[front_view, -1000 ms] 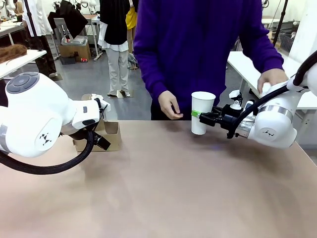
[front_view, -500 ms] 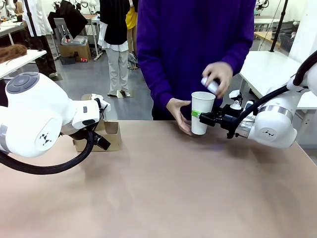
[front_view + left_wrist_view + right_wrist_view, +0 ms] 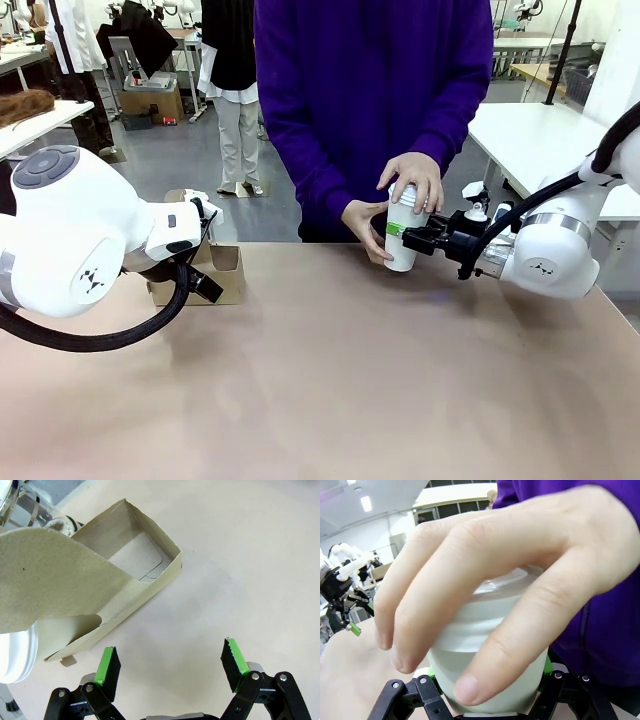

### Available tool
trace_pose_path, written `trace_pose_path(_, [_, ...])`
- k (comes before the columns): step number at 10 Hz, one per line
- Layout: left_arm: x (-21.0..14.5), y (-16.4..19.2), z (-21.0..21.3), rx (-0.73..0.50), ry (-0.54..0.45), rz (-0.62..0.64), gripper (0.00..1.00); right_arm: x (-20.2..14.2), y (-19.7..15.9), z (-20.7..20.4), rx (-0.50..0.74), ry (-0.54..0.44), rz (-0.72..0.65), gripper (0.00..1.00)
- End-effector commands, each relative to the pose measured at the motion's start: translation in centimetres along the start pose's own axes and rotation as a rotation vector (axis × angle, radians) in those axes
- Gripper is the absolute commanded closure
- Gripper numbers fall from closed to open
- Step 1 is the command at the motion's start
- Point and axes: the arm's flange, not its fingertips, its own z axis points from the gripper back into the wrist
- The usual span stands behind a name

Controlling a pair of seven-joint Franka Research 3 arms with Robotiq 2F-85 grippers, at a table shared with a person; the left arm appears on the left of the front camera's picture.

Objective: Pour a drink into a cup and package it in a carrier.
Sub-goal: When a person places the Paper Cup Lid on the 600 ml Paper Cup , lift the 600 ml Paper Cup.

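Observation:
The tall white paper cup (image 3: 402, 240) stands at the table's far edge with my right gripper (image 3: 408, 233) shut on its middle. The person's one hand (image 3: 410, 178) presses a white lid onto its rim while the other hand (image 3: 362, 225) steadies its side. In the right wrist view the cup (image 3: 485, 650) sits between my fingers and that hand (image 3: 510, 575) covers its top. The brown cardboard carrier (image 3: 222, 272) stands at the left. My left gripper (image 3: 172, 662) hangs open just beside the carrier (image 3: 135, 575), nothing between its pads. The drink is hidden.
A clear glass pitcher (image 3: 22, 507) stands behind the carrier, and a white lidded rim (image 3: 15, 652) shows at its near slot. My bulky left arm (image 3: 70, 240) fills the table's left side. The brown table (image 3: 340, 380) lies bare in front.
The person's hand came down with a white lid onto the cup, and the other hand closed on the cup's side. Both arms stayed still.

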Motion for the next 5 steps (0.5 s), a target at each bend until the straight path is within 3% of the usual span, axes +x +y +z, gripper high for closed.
trace_pose_path(1, [-0.01,-0.01,0.03,-0.001,-0.001,0.0,0.0,0.49,0.31,0.03,0.001,-0.002,0.005,0.2])
trace_pose_path(5, [-0.01,-0.01,0.03,-0.001,-0.001,0.0,0.0,0.49,0.31,0.03,0.001,-0.002,0.005,0.2])
